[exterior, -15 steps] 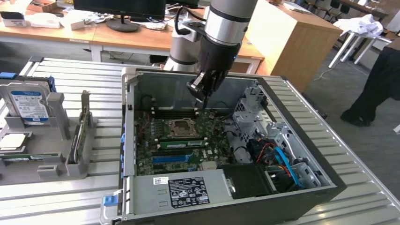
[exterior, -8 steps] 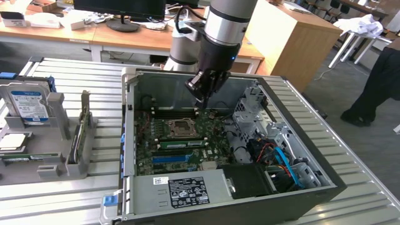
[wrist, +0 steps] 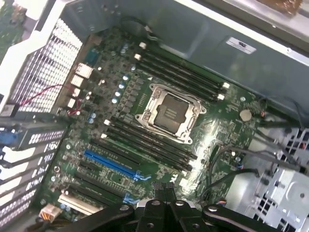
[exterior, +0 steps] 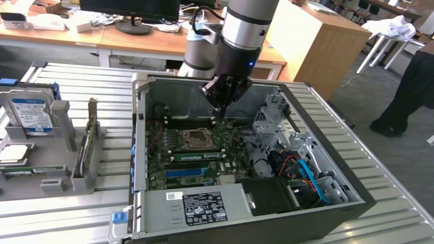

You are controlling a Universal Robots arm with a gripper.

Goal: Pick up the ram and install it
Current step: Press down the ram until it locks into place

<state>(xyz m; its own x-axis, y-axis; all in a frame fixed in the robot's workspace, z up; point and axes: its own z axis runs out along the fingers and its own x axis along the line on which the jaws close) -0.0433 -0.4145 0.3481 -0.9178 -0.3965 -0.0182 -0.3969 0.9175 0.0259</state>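
My gripper (exterior: 215, 115) hangs inside the open computer case (exterior: 139, 152), above the motherboard (exterior: 203, 168) near its back memory slots. Its fingers (wrist: 163, 191) are pressed together with nothing between them. A long green stick that looks like the ram (exterior: 196, 155) stands on edge in the slots in front of the processor socket (exterior: 197, 137); I cannot tell how deep it sits. In the wrist view the socket (wrist: 170, 112) lies between two banks of dark slots (wrist: 145, 142), with the blue slot (wrist: 111, 164) nearer the fingers.
On the exterior view's left a grey holder (exterior: 64, 178) carries a hard drive (exterior: 30, 114), a thin board on edge (exterior: 85, 152) and a flat green strip (exterior: 24, 172). Drive cages and cables (exterior: 298, 168) crowd the case's right side. A person's legs (exterior: 407, 96) stand at far right.
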